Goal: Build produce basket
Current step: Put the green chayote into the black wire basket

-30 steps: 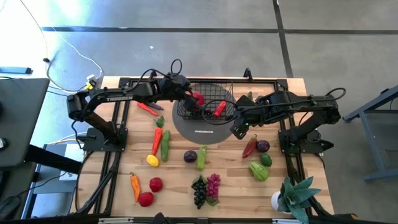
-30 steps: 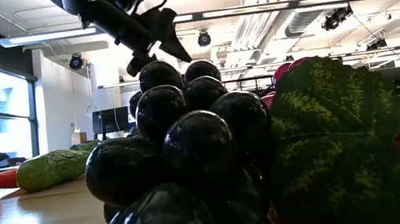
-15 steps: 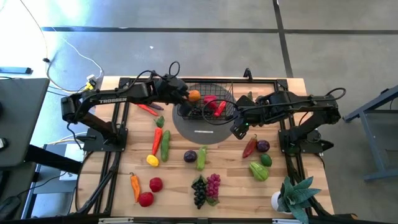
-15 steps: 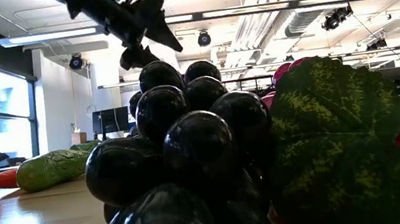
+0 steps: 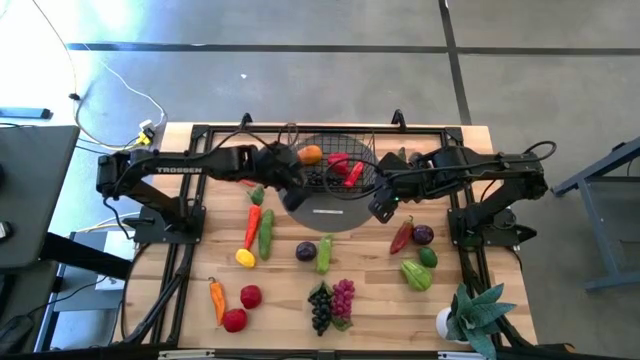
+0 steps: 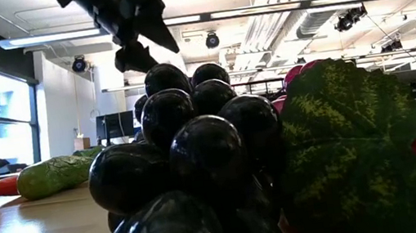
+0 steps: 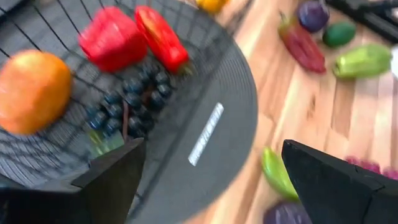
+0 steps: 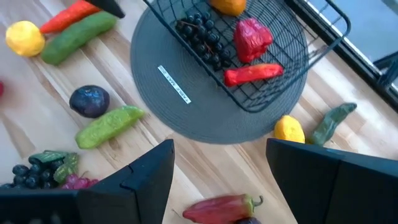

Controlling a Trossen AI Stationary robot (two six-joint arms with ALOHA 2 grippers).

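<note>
Dark grapes (image 6: 192,177) filling the low view, nearest the worktop (image 5: 180,300) edge. Left pincer (image 5: 283,176) hanging spread and empty beside the basket (image 5: 335,168); next pick wants a square descent onto loose produce. Right pincer (image 5: 383,207) waiting apart, empty. Black wire basket sitting on the grey disc (image 5: 325,205), holding orange (image 7: 34,90), red pepper (image 8: 252,37), chilli (image 8: 254,73), grapes

Part-filled basket (image 5: 330,170), scattered produce (image 5: 325,255)
</note>
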